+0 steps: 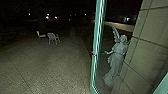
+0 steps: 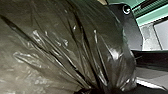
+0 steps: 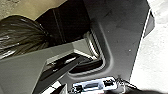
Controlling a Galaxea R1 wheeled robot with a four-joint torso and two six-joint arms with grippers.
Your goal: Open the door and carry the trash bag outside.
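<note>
**Dark trash bag gathered into folds by the robot, with a night yard past the green-framed door**

Head view: from where I stand, the door's tall green edge rises upright, and open paving spreads out to one side of it under a black sky. Two white chairs sit well apart from the door, out on the paving, and a few small lights glow far behind them. On the other side of that green edge stands a pale winged statue in a long robe, one arm held out, near a wall of large blocks.

Left wrist view: the bag looms close, thin, shiny and creased, its folds running together toward a dark, bunched part. I can't tell whether the left gripper is clamped on it. Green framing and a pale surface show beyond.

Right wrist view: the bag's glossy folds lie near the robot's grey body, with a pale floor on the body's other side. How the right gripper stands, I can't tell either.
</note>
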